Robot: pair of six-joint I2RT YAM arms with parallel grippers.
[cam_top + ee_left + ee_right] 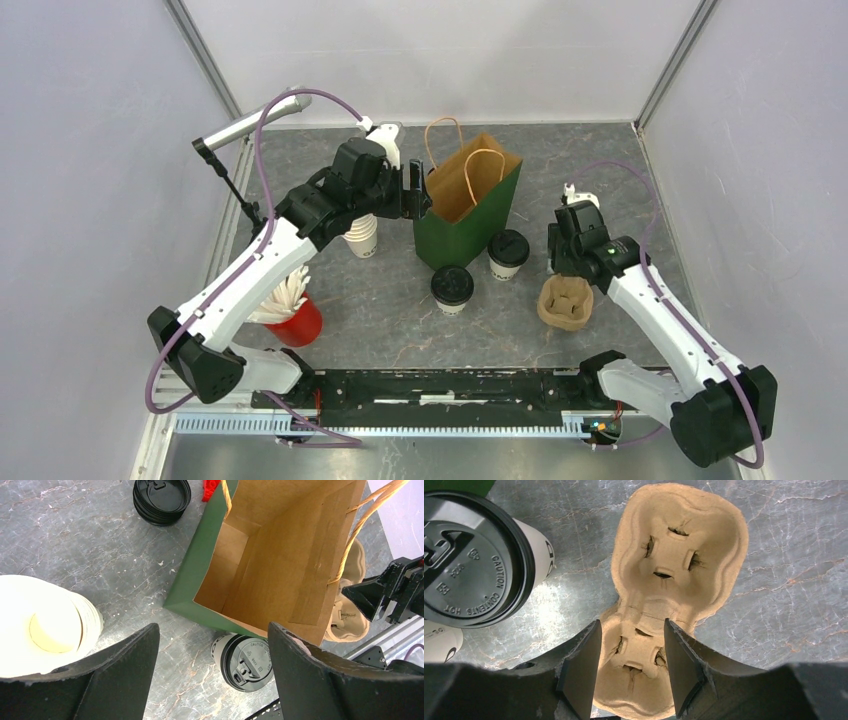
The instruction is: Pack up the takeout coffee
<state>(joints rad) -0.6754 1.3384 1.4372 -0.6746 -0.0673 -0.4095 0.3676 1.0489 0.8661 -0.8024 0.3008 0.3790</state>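
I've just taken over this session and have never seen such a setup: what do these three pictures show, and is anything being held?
These are two robot arms bolted at the near edge of the table, each ending in a two-finger gripper. The wide picture comes from a fixed camera above and behind them. The other two come from cameras on the wrists, so the dark shapes at the bottom are each arm's own fingers.

On the table are an open green paper bag, two lidded coffee cups, a cardboard cup carrier, a stack of lidless cups, a red cup of white sticks and a pile of black lids.

The left gripper hangs open by the bag's mouth, holding nothing. The right gripper is open over the carrier's near pocket. I can't tell whether it touches the carrier.
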